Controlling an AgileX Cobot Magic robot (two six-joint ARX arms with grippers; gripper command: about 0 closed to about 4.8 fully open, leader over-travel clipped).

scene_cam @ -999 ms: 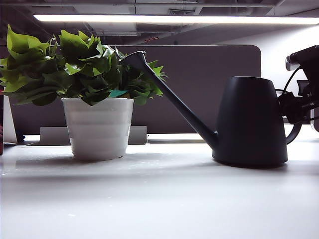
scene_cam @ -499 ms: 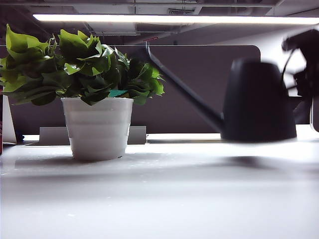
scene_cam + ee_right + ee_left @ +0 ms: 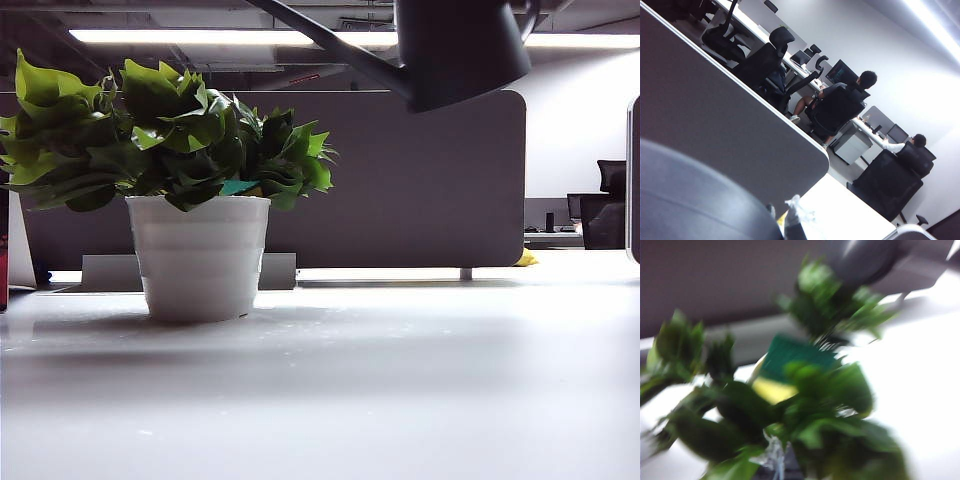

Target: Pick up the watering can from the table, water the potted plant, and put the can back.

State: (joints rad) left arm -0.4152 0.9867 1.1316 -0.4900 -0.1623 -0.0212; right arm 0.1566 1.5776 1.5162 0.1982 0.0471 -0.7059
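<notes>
watering can (image 3: 460, 50) up in the air, well clear of table (image 3: 400, 380) | spout over potted plant (image 3: 165, 140) | right gripper pressed together, unseen | left gripper: cannot tell, unseen

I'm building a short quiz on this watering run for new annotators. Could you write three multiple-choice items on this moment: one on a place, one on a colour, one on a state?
1. Where is the watering can?
A. Standing on the table
B. In the air, up and to the right of the potted plant
C. Lying behind the pot

2. What colour is the plant's pot?
A. White
B. Terracotta
C. Black

3. How does the potted plant stand?
A. Tipped over
B. Lifted off the table
C. Upright on the table

Key: 1 B, the can hangs at the exterior view's top edge; 2 A, the ribbed pot is white; 3 C, its base rests flat.
</notes>
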